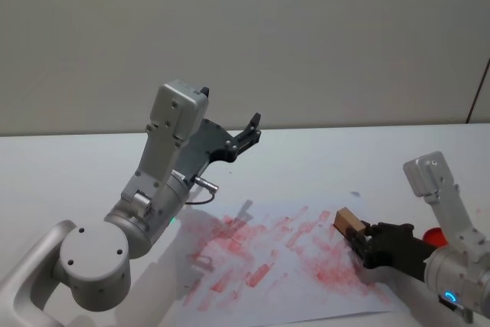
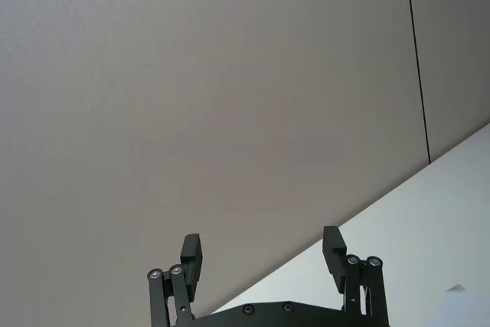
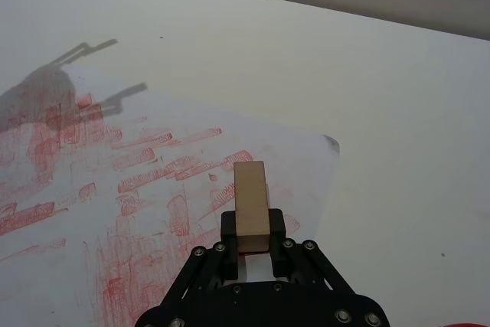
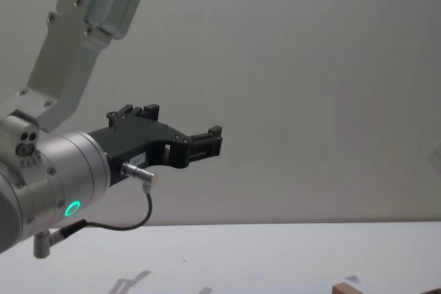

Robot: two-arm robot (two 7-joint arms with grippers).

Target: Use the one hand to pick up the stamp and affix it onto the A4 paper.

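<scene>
A white counter (image 1: 69, 162) runs back to a plain grey-beige wall (image 1: 321, 36). The stamp (image 3: 251, 203), a pale wooden block, is pinched at its near end between the two black fingers of the right pincer (image 1: 360, 237), its far end sticking out beyond the fingertips. It sits over the right part of the paper (image 1: 310, 298), close to the sheet's far right corner; whether its face touches the sheet cannot be told. The paper lies flat on the counter, turned at an angle, and is covered with many red bar-shaped prints and smears, thickest across its middle and toward the stamp. Just behind the right arm, at the counter's right edge, part of a red object (image 1: 433, 233) peeks out. The left pincer (image 2: 260, 249) is raised well above the counter, over the sheet's far left side, aimed up toward the wall with its fingers spread wide and nothing between them. Its shadow falls on the paper's far left area.
</scene>
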